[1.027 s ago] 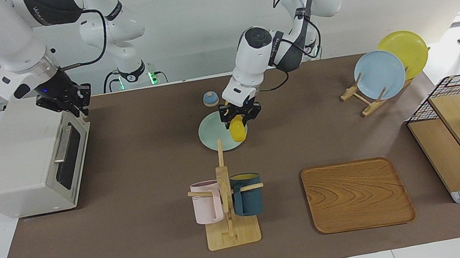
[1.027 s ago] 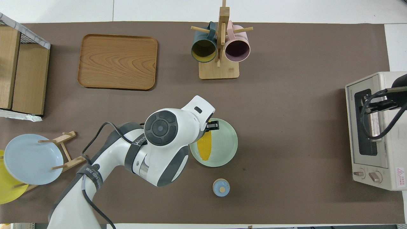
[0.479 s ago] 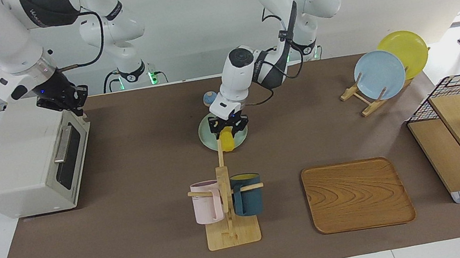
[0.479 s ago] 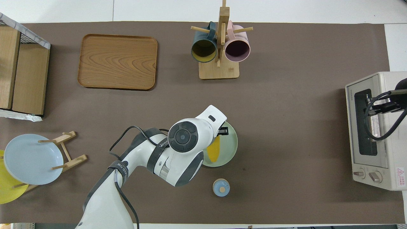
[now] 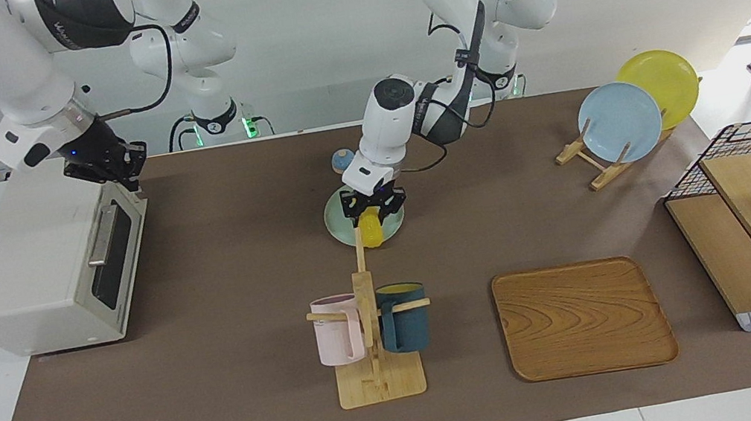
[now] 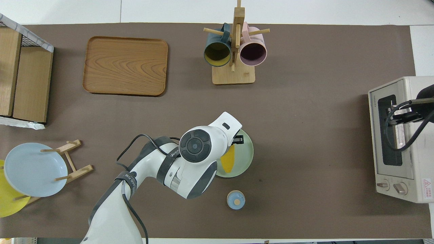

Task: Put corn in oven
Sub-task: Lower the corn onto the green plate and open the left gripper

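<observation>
The left gripper [image 5: 374,204] pinches one end of the long yellow corn cob [image 5: 370,230], which lies on the round pale green plate [image 6: 245,154] mid-table. The right gripper [image 5: 112,167] hangs over the boxy off-white toaster oven [image 5: 44,259], by the top of its closed dark glass door; whether its fingers are open or shut cannot be made out.

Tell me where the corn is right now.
The corn lies on the pale green plate mid-table, under the left gripper, nearer the robots than the mug rack.
</observation>
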Motion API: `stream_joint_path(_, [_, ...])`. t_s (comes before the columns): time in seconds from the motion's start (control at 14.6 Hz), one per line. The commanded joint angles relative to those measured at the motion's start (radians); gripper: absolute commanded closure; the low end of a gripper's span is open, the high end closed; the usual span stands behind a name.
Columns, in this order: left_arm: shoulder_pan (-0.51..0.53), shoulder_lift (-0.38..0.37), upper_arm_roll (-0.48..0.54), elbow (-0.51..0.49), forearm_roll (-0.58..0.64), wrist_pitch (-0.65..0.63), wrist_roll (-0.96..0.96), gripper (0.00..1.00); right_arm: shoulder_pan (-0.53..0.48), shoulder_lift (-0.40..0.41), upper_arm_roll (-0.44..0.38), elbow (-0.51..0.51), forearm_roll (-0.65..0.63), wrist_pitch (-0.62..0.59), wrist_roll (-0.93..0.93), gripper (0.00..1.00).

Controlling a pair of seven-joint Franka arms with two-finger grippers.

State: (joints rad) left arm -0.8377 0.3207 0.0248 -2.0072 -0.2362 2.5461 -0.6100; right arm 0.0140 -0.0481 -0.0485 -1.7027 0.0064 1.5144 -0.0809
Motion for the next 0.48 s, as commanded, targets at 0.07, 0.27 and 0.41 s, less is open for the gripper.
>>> stream_joint_path(0.07, [-0.047, -0.029, 0.018, -0.044, -0.011, -0.006, -0.002, 1.00, -0.011, -0.041, -0.008, -0.049, -0.005, 0.026, -0.026, 1.00])
stream_joint_path(0.27, [-0.049, -0.034, 0.018, -0.051, -0.011, -0.006, -0.004, 1.00, -0.029, -0.048, -0.008, -0.075, -0.005, 0.039, -0.023, 1.00])
stream_joint_path(0.41, [-0.049, -0.034, 0.018, -0.051, -0.011, -0.006, -0.001, 1.00, -0.051, -0.082, -0.010, -0.161, -0.006, 0.119, -0.026, 1.00])
